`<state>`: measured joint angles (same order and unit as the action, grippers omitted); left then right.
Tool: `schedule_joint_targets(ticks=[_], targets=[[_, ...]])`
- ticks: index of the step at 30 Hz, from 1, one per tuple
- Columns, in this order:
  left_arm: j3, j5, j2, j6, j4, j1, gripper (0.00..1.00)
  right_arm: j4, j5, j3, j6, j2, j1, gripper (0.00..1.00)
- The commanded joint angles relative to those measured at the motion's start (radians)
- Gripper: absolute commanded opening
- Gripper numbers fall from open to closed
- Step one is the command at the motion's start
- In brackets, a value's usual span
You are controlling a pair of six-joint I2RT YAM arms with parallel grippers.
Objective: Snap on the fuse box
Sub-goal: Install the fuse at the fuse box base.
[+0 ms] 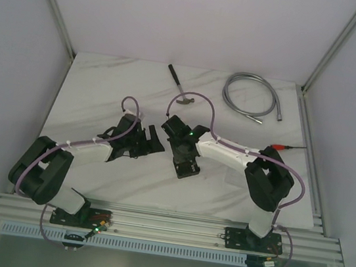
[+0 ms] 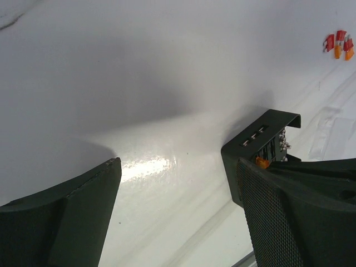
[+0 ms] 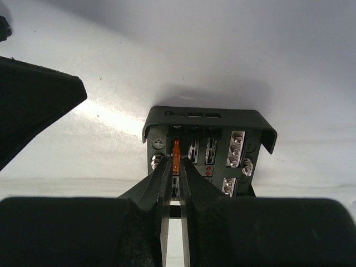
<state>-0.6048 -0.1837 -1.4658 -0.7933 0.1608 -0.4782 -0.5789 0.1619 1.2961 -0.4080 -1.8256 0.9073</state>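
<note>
The fuse box (image 3: 208,118) is a small black open box lying on the white table, with slots and screw terminals showing inside. My right gripper (image 3: 176,159) reaches into it, fingertips pinched on a small orange fuse (image 3: 176,150) that stands in the left slot. In the top view the fuse box (image 1: 188,168) lies mid-table under the right gripper (image 1: 184,153). My left gripper (image 2: 178,167) is open and empty over bare table. The fuse box (image 2: 253,142) sits just beyond its right finger (image 2: 289,217). In the top view the left gripper (image 1: 154,138) is just left of the box.
A few loose red and orange fuses (image 2: 339,44) lie on the table beyond the box. At the back are a hammer (image 1: 181,89) and a coiled metal hose (image 1: 252,97). A red-handled screwdriver (image 1: 285,147) lies at the right, by the right arm's elbow.
</note>
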Motion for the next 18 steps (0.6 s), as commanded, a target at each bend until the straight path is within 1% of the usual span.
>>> schedule_joint_targets(ticks=[1,7,12,18], targets=[[-0.004,0.010,0.007,0.036,-0.047,0.015,0.94,-0.032,0.017,0.041,0.001,-0.029,0.006,0.14],[-0.006,0.011,0.014,0.055,-0.061,0.027,0.94,-0.071,0.019,0.068,0.010,-0.056,0.004,0.00],[-0.005,0.015,0.023,0.067,-0.072,0.036,0.94,-0.116,0.003,0.075,0.021,-0.090,-0.001,0.00],[-0.001,0.019,0.035,0.082,-0.081,0.051,0.96,-0.122,-0.002,0.051,0.033,-0.106,-0.019,0.00]])
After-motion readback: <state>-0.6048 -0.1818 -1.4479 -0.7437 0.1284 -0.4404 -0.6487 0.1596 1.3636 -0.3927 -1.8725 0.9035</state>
